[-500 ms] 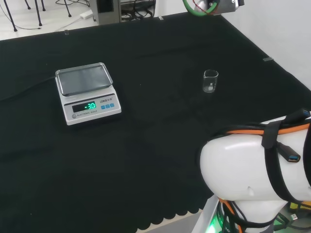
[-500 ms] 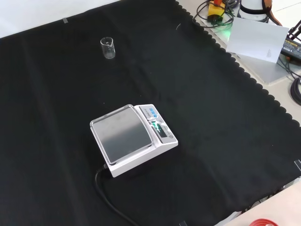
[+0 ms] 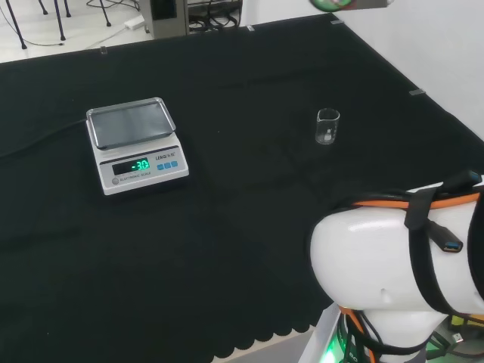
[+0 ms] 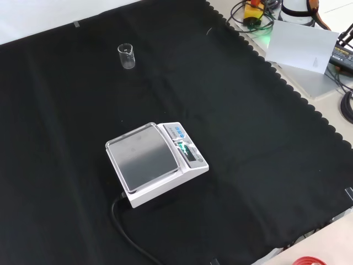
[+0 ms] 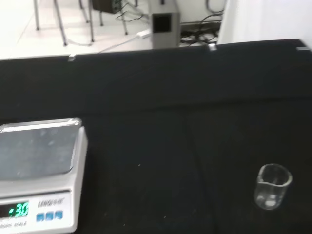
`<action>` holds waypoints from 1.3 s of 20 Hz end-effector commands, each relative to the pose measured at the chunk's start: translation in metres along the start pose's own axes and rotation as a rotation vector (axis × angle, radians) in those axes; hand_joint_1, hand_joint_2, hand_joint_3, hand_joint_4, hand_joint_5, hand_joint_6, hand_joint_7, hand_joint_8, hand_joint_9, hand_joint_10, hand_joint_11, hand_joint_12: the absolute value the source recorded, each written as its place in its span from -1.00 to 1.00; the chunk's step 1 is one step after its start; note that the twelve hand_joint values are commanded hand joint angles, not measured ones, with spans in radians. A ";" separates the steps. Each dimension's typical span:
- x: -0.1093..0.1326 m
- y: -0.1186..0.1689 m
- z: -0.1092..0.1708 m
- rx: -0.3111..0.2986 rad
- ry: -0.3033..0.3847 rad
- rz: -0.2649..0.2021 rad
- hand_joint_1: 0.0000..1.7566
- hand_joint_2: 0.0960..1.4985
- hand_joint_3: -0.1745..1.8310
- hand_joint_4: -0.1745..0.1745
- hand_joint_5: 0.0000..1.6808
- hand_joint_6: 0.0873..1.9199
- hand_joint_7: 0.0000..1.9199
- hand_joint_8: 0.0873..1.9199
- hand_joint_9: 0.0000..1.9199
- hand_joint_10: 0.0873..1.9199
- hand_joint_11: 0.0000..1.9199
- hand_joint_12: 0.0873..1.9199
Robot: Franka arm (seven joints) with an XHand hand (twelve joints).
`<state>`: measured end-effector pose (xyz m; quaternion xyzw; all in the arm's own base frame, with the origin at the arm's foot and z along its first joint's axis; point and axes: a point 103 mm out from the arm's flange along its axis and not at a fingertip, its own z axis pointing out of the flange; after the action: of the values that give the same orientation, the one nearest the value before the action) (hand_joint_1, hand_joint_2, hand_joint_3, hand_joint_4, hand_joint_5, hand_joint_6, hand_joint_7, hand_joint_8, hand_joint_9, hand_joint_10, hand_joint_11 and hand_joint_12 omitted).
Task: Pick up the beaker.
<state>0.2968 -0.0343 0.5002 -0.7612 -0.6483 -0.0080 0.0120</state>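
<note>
A small clear beaker (image 3: 327, 126) stands upright and empty on the black cloth, right of centre in the head view. The front view has the beaker (image 4: 126, 56) far off at the upper left, with bare cloth all round it. The wrist view looks down on the beaker (image 5: 273, 186) from some distance. A grey and green piece of the arm's end (image 3: 344, 3) pokes in at the top edge of the head view, well above and behind the beaker.
A white digital scale (image 3: 136, 144) with a steel pan stands left of the beaker in the head view; its cable trails off the scale (image 4: 154, 160) toward the left edge. The arm's white link (image 3: 393, 280) sits at the lower right. The cloth's scalloped edge (image 4: 287, 83) runs along the right.
The piece of the arm's end at the top of the head view has moved up and right, almost out of frame. Beaker and scale have not moved.
</note>
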 end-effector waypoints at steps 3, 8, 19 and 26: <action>-0.049 0.000 0.036 0.030 0.069 0.120 -0.19 0.43 -1.00 -0.17 -0.59 -1.00 -0.75 -0.38 -0.59 -0.24 -0.99 0.52; -0.050 0.020 0.066 0.073 0.066 0.124 -0.19 0.43 -1.00 -0.19 -0.57 -1.00 -0.74 -0.37 -0.59 -0.24 -0.99 0.52; -0.061 0.067 0.106 0.086 0.043 0.128 -0.18 0.43 -1.00 -0.19 -0.55 -1.00 -0.72 -0.36 -0.58 -0.24 -0.99 0.52; -0.074 0.095 0.132 0.100 0.035 0.121 -0.17 0.43 -1.00 -0.21 -0.53 -1.00 -0.72 -0.36 -0.58 -0.24 -0.98 0.52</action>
<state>0.3606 -0.1027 0.3848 -0.7973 -0.5997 0.0060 0.0678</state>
